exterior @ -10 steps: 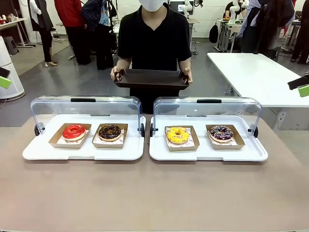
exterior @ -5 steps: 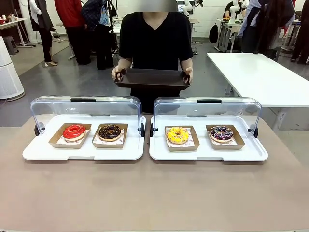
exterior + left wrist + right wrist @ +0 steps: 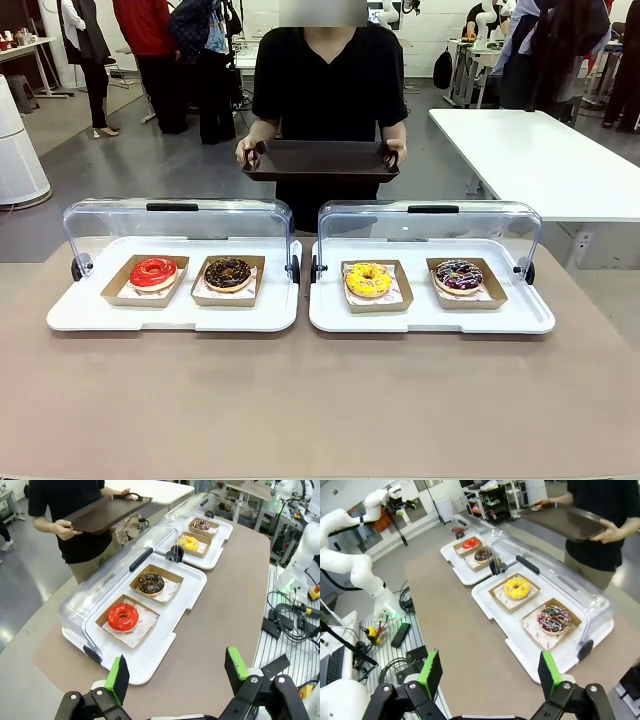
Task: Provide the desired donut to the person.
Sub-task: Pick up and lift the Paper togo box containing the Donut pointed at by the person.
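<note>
Bright, even indoor light, with the table in sharp focus.

Light falls from overhead: the clear lids [image 3: 180, 225] carry pale glare streaks along their tops, and the white trays [image 3: 170, 312] throw only thin, soft shadows on the brown table [image 3: 320, 400]. The red donut [image 3: 123, 617] shows a small sheen. Both wrist views bend straight edges near their borders. The near green pads [image 3: 118, 677] look slightly soft, and the far room is hazier.
</note>
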Controlling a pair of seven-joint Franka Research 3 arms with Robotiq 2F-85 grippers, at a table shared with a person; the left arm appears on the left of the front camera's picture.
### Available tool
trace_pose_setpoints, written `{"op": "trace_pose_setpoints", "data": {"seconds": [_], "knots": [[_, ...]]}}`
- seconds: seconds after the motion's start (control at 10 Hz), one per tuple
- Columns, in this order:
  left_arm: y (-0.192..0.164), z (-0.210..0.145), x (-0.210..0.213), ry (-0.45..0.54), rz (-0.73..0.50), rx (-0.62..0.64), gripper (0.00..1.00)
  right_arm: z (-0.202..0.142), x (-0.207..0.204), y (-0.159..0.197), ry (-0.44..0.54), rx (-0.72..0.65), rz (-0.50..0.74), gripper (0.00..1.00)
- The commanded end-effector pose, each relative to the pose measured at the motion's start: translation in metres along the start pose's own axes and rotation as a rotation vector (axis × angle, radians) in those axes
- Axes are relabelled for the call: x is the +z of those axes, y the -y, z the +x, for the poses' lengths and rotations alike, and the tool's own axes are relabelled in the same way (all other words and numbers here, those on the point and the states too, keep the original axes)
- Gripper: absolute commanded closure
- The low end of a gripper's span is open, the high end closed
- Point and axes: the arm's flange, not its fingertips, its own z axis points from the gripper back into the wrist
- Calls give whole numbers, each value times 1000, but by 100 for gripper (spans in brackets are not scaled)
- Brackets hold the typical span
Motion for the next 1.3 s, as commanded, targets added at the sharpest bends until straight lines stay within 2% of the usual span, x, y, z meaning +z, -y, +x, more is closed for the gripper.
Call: {"op": "trace_pose_setpoints", "data": {"seconds": [0.0, 1.2], "knots": [[1, 2, 3, 22, 2, -2, 0, -2, -1, 3, -3, -16, 7, 0], [1, 2, 3, 22, 2, -2, 0, -2, -1, 3, -3, -16, 7, 0]]}}
